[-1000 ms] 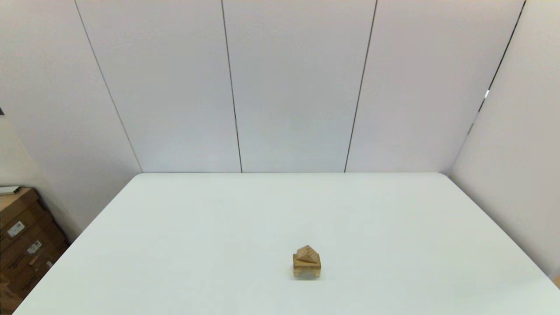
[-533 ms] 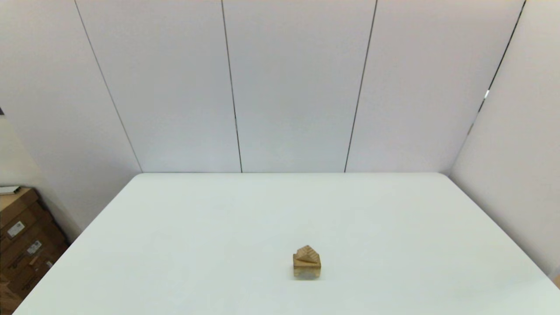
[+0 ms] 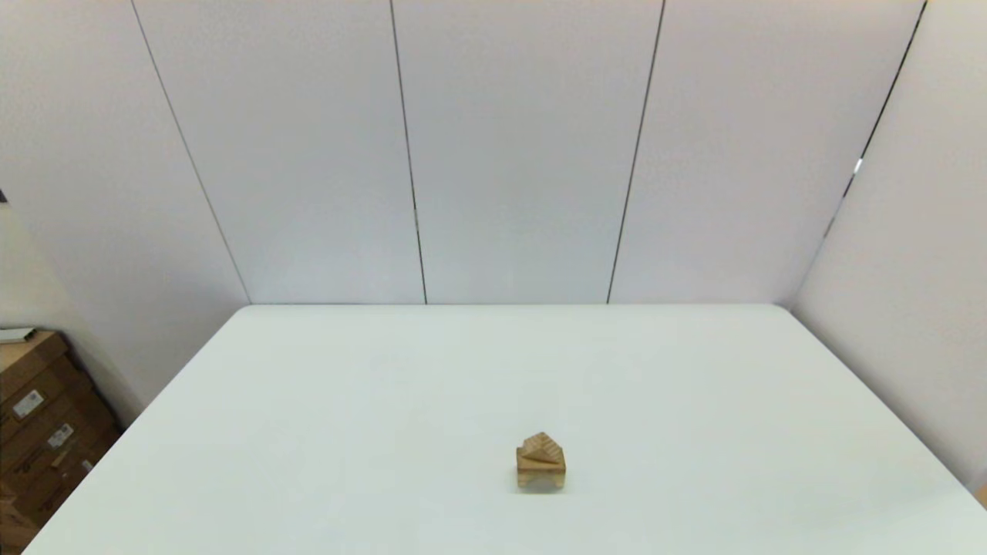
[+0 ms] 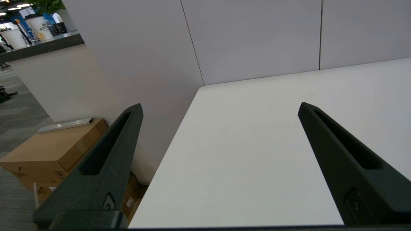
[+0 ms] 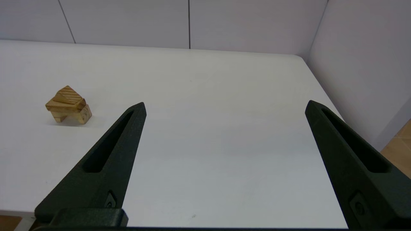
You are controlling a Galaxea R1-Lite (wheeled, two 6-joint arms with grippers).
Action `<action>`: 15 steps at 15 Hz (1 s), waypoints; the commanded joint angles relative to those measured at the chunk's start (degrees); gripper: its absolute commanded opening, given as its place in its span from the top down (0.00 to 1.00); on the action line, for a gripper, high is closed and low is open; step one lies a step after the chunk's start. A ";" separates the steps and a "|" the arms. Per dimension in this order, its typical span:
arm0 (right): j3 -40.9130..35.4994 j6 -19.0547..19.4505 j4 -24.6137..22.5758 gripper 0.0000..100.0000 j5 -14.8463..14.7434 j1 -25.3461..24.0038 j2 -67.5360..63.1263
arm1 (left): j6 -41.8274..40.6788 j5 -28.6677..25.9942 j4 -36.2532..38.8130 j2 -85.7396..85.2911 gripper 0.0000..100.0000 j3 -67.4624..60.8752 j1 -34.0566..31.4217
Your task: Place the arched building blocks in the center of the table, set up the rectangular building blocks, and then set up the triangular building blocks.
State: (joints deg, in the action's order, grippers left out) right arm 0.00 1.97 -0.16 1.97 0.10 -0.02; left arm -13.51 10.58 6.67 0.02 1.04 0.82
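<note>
On the white bench (image 3: 385, 432), near its front middle, a pale arch block (image 3: 540, 479) stands with its cut-out facing down, a darker flat slab (image 3: 541, 462) lying on it and a small striped wedge (image 3: 542, 445) peaked on top.

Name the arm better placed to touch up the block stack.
Right, probably. Its open pincer has the stack off to its left, wedge topmost; the left pincer, also open, shows only bare table.
</note>
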 commanded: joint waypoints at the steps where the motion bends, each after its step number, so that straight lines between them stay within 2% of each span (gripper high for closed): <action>1: -0.09 0.05 -0.02 0.00 0.05 -0.01 0.02 | 11.66 -11.20 -6.84 -0.02 0.00 -1.04 -0.20; 15: -0.09 -0.30 -0.02 0.00 -0.57 -0.01 0.02 | 11.66 -11.20 -6.84 -0.02 0.00 -1.04 -0.20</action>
State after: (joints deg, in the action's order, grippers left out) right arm 0.00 1.76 -0.16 1.48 0.10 0.00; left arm -13.51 10.61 6.67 0.02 1.04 0.79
